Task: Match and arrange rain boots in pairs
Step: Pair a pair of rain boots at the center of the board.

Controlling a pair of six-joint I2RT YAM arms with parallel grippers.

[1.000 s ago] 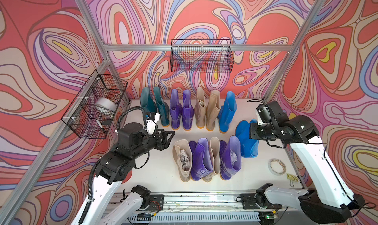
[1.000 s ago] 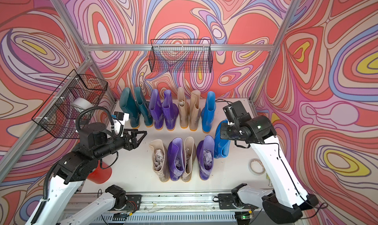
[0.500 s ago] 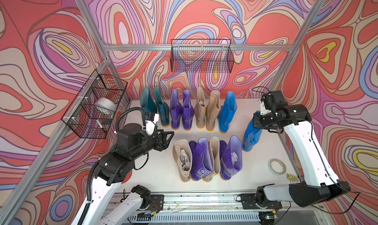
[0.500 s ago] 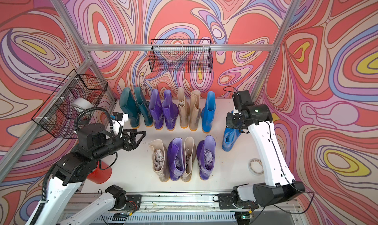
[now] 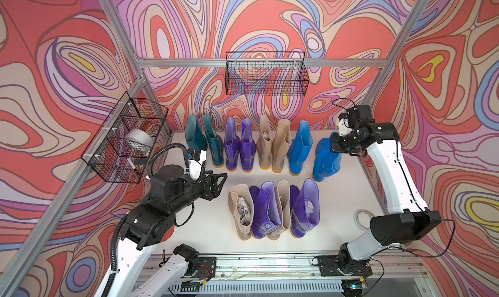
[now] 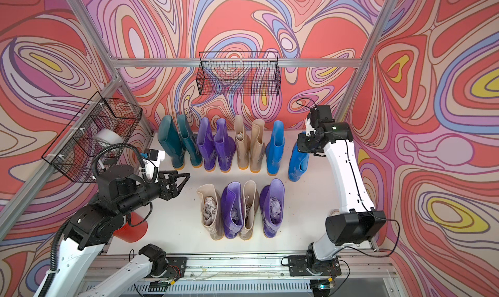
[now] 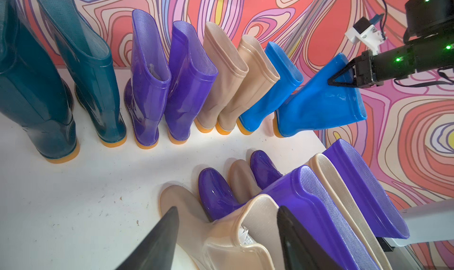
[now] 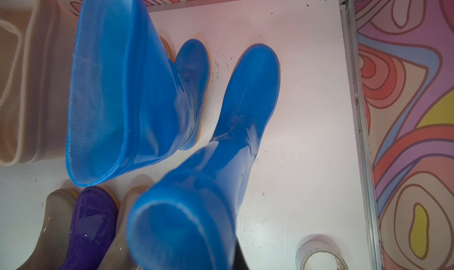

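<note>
Blue boot righted, right gripper clamping cuff

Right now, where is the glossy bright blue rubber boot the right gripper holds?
In both top views, the held blue boot ends the back row's right side, beside its blue twin.

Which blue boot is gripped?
The blue boot at the back row's end, its cuff pinched by the right gripper; the other blue boot stands free.

We see walls patterned in swirling red, pink, lilac and yellow around a white tabletop, framed by aluminium rails; one black wire basket hangs on the back rail, a second basket on a side rail.
</note>
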